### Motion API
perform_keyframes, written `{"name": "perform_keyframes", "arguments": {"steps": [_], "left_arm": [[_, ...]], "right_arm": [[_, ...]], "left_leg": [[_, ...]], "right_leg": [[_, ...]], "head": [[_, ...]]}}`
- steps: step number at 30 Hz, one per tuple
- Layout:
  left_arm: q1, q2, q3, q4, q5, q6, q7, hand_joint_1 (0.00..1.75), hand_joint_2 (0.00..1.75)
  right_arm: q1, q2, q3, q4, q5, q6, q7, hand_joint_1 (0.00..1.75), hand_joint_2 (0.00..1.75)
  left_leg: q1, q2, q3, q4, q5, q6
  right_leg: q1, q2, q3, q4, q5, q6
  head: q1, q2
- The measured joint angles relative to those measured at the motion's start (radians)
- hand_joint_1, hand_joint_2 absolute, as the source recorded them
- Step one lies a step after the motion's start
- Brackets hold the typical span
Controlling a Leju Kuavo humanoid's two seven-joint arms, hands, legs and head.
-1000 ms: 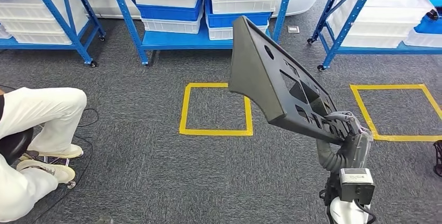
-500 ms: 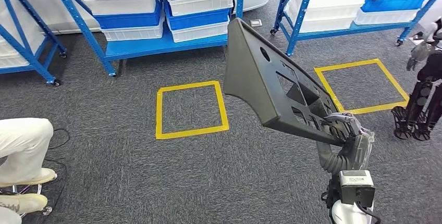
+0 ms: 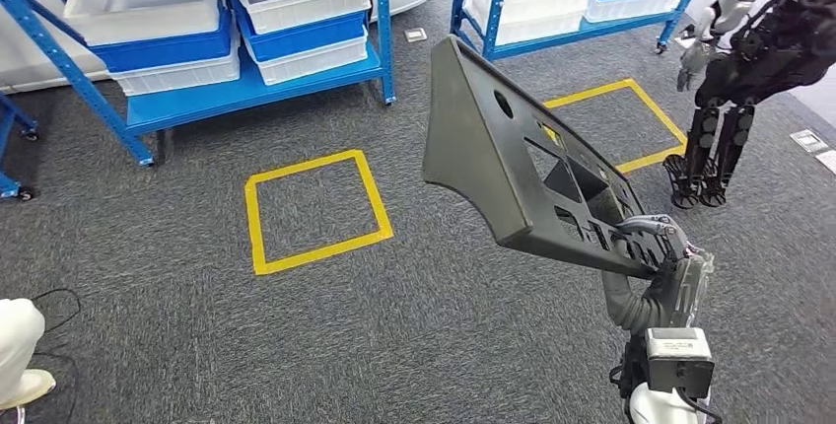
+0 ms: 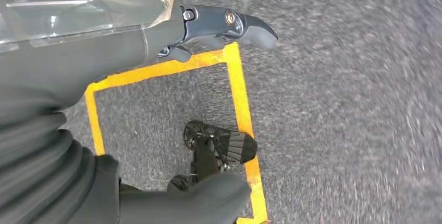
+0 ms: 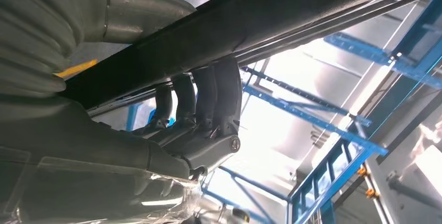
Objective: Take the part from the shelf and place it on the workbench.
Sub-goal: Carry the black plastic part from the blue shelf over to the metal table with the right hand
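Shelves [image 3: 246, 20] and yellow floor square [image 3: 315, 209] have slid left as the camera turns; right hand [image 3: 662, 247] fingers [image 5: 208, 96] grip the dark part [image 3: 513, 163]; left hand [image 4: 156, 31] holds nothing, fingers extended.

Blue shelving [image 3: 380, 25] holds white bins [image 3: 148, 5] and blue bins [image 3: 301, 35] along the far side. Two yellow tape squares [image 3: 315, 209] mark the grey carpet [image 3: 197, 345]. Another dark robot [image 3: 754, 59] stands off right. Someone's shoe [image 3: 25, 389] pokes in.

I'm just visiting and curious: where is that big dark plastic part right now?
In the head view, the dark part is off the shelf, held up by the robot's right hand, above the grey carpet right of the yellow floor square.
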Motion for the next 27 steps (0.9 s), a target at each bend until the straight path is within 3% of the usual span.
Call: {"name": "perform_keyframes", "arguments": {"steps": [2, 3, 5, 6, 8, 10, 12, 13, 14, 15, 17, 19, 21, 23, 25, 27], "left_arm": [[0.0, 0.002, 0.0, 0.0, -0.009, 0.001, -0.005, 0.0, 1.75], [0.0, 0.003, -0.001, 0.0, -0.016, 0.005, -0.007, 0.0, 1.75], [0.0, 0.004, -0.004, 0.0, -0.032, 0.017, -0.013, 0.0, 1.75], [0.0, 0.005, -0.006, 0.0, -0.039, 0.02, -0.017, 0.0, 1.75], [0.001, 0.006, -0.009, 0.0, -0.047, 0.015, -0.033, 0.0, 1.75], [0.005, 0.006, -0.012, 0.0, -0.059, 0.024, -0.05, 0.0, 1.75], [0.01, 0.007, -0.021, 0.0, -0.079, 0.059, -0.057, 0.0, 1.75], [0.012, 0.008, -0.027, 0.0, -0.091, 0.078, -0.058, 0.0, 1.75], [0.013, 0.009, -0.033, 0.0, -0.104, 0.099, -0.062, 0.0, 1.75], [0.013, 0.01, -0.04, 0.0, -0.117, 0.122, -0.068, 0.0, 1.75], [0.013, 0.013, -0.054, 0.0, -0.143, 0.156, -0.083, 0.0, 1.75], [0.013, 0.017, -0.068, 0.0, -0.159, 0.153, -0.092, 0.0, 1.75], [0.012, 0.02, -0.081, 0.0, -0.168, 0.135, -0.095, 0.0, 1.75], [0.01, 0.02, -0.089, 0.0, -0.167, 0.122, -0.096, 0.0, 1.75], [0.01, 0.021, -0.091, 0.0, -0.153, 0.1, -0.088, 0.0, 1.75], [0.012, 0.024, -0.09, 0.0, -0.138, 0.067, -0.06, 0.0, 1.75]], "right_arm": [[0.005, -0.003, -0.002, -0.008, 0.006, -0.007, 0.005, 1.75, 1.75], [0.008, -0.005, -0.003, -0.013, 0.01, -0.013, 0.009, 1.75, 1.75], [0.019, -0.008, -0.01, -0.024, 0.021, -0.027, 0.018, 1.75, 1.75], [0.025, -0.01, -0.014, -0.03, 0.027, -0.034, 0.022, 1.75, 1.75], [0.034, -0.011, -0.021, -0.047, 0.042, -0.048, 0.035, 1.75, 1.75], [0.04, -0.011, -0.024, -0.063, 0.056, -0.062, 0.047, 1.75, 1.75], [0.052, -0.011, -0.028, -0.071, 0.063, -0.073, 0.052, 1.75, 1.75], [0.06, -0.011, -0.031, -0.073, 0.064, -0.078, 0.052, 1.75, 1.75], [0.066, -0.012, -0.033, -0.073, 0.064, -0.084, 0.052, 1.75, 1.75], [0.07, -0.012, -0.034, -0.073, 0.064, -0.089, 0.051, 1.75, 1.75], [0.072, -0.011, -0.035, -0.073, 0.061, -0.101, 0.047, 1.75, 1.75], [0.07, -0.011, -0.032, -0.071, 0.056, -0.113, 0.042, 1.75, 1.75], [0.069, -0.012, -0.027, -0.066, 0.051, -0.121, 0.038, 1.75, 1.75], [0.066, -0.012, -0.022, -0.061, 0.045, -0.124, 0.034, 1.75, 1.75], [0.057, -0.014, -0.014, -0.053, 0.03, -0.122, 0.03, 1.75, 1.75], [0.048, -0.015, -0.001, -0.038, 0.011, -0.12, 0.029, 1.75, 1.75]], "left_leg": [[-0.006, 0.019, 0.0, 0.008, -0.005, -0.011], [-0.009, 0.027, 0.001, 0.011, -0.006, -0.017], [-0.009, 0.045, 0.003, 0.011, -0.007, -0.026], [-0.006, 0.043, 0.003, 0.013, -0.01, -0.032], [0.002, -0.002, -0.013, 0.053, -0.048, -0.043], [0.005, -0.063, -0.058, 0.168, -0.125, -0.046], [0.005, -0.082, -0.103, 0.285, -0.175, -0.044], [0.005, -0.085, -0.106, 0.3, -0.171, -0.041], [0.005, -0.088, -0.091, 0.272, -0.147, -0.037], [0.005, -0.096, -0.061, 0.214, -0.11, -0.032], [0.005, -0.138, 0.002, 0.087, -0.057, -0.022], [0.003, -0.163, 0.025, 0.034, -0.048, -0.018], [0.0, -0.143, 0.026, 0.023, -0.044, -0.013], [0.001, -0.118, 0.025, 0.011, -0.033, 0.0], [0.0, -0.089, 0.022, 0.005, -0.025, 0.008], [-0.002, -0.059, 0.017, 0.005, -0.024, 0.01]], "right_leg": [[0.002, -0.045, 0.067, -0.113, 0.028, -0.001], [0.004, -0.057, 0.078, -0.136, 0.032, -0.009], [0.009, -0.04, 0.069, -0.14, 0.034, -0.025], [0.006, -0.031, 0.067, -0.14, 0.038, -0.031], [0.0, -0.008, 0.064, -0.142, 0.046, -0.046], [0.0, 0.017, 0.059, -0.142, 0.053, -0.058], [0.006, 0.045, 0.054, -0.141, 0.057, -0.063], [0.008, 0.059, 0.053, -0.14, 0.059, -0.064], [0.009, 0.074, 0.053, -0.139, 0.059, -0.065], [0.009, 0.089, 0.053, -0.137, 0.059, -0.064], [0.011, 0.114, 0.051, -0.132, 0.061, -0.061], [0.009, 0.136, 0.041, -0.129, 0.067, -0.05], [0.01, 0.154, 0.027, -0.132, 0.077, -0.035], [0.014, 0.125, 0.005, -0.105, 0.062, -0.028], [0.013, 0.066, -0.044, 0.0, 0.009, -0.032], [0.01, 0.041, -0.095, 0.121, -0.039, -0.029]], "head": [[-0.001, 0.0], [-0.003, 0.0], [-0.007, 0.0], [-0.007, 0.0], [-0.008, 0.0], [-0.01, 0.0], [-0.011, 0.0], [-0.011, 0.0], [-0.011, 0.0], [-0.011, 0.0], [-0.01, 0.0], [-0.011, 0.0], [-0.012, 0.0], [-0.009, 0.0], [-0.004, 0.0], [-0.002, 0.0]]}}
